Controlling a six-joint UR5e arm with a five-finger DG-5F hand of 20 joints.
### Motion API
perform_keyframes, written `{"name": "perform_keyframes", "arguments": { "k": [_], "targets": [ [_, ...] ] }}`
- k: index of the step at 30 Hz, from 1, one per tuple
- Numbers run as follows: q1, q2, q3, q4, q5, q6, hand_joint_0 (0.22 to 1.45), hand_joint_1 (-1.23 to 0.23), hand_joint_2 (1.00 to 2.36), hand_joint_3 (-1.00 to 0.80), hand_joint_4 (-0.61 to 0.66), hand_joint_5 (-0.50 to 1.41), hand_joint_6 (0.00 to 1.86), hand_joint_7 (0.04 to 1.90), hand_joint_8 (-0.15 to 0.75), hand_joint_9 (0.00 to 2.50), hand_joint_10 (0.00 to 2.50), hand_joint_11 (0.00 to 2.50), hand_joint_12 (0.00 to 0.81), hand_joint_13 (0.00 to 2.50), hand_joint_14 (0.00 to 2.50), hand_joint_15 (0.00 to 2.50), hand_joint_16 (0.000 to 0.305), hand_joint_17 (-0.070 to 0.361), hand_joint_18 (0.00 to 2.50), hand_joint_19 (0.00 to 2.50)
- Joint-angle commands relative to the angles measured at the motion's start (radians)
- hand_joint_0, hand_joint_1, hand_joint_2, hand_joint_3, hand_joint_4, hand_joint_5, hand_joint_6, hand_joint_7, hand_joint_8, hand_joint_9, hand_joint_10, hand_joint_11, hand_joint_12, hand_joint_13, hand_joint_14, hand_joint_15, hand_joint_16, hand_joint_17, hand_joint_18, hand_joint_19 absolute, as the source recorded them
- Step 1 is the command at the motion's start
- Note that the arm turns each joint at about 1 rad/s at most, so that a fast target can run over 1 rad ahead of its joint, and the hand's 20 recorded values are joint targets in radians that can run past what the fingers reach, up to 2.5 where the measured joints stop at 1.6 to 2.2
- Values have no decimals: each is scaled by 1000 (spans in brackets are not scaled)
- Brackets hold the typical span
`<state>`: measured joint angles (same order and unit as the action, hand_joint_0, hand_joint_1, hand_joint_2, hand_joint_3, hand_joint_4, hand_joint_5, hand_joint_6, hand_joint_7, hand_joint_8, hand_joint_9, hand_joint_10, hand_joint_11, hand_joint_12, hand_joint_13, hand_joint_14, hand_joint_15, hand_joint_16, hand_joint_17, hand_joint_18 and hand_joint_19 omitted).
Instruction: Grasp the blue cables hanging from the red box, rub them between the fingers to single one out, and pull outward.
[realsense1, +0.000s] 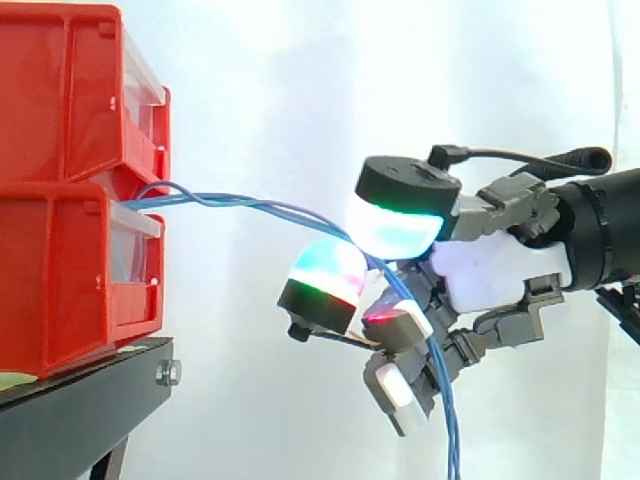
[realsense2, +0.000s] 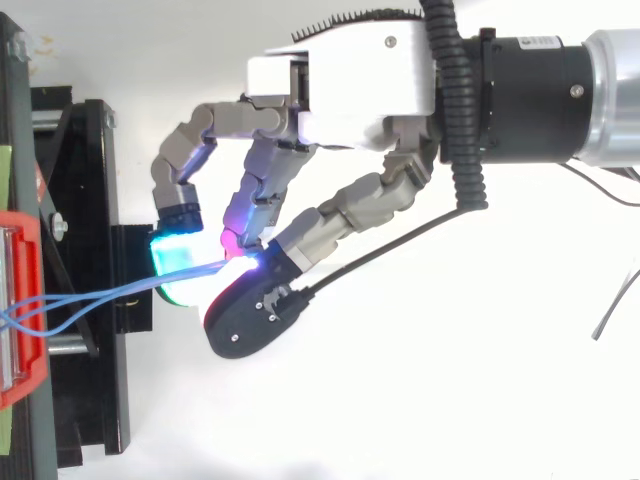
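White curtain (realsense1: 260, 80) backing everything; red boxes (realsense1: 70, 280) sitting stacked at the black stand's (realsense1: 90, 385) front edge. Blue cables (realsense1: 240, 203) running out over that edge into the robot hand (realsense1: 500, 265), which is clamping them between curled fingertips, loose ends hanging below. They're looking thin, limp and probably slick: roll lightly at the pads. Free room is lying away from the boxes.

side cam: lvl, close | top cam: looks down, close | shared: robot hand (realsense1: 490, 270), cables (realsense1: 255, 205)
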<state>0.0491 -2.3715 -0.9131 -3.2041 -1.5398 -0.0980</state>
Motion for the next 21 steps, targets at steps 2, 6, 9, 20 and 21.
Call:
{"name": "perform_keyframes", "arguments": {
  "k": [2,6,9,20,21],
  "targets": [
    [0,0,0,13,0,-3,498,-734,1000,-500,123,-163,871,895,315,1098,20,914,399,927,20,594,56,125,760,563],
    [-2,0,0,24,0,-6,485,-677,1000,-500,130,-162,861,895,320,1108,20,919,407,934,19,590,57,129,766,578],
    [-2,0,2,23,-2,-6,497,-624,1000,-500,122,-162,859,885,319,1116,20,910,404,936,20,589,57,128,765,582],
    [-2,0,19,21,-3,-11,589,-665,1016,-184,98,-164,878,937,319,1101,20,915,402,926,21,587,56,126,763,577],
    [-2,0,19,21,-3,-11,593,-699,1016,-171,94,-166,885,916,321,1093,20,906,400,924,20,584,56,126,765,577]
  ]
}}
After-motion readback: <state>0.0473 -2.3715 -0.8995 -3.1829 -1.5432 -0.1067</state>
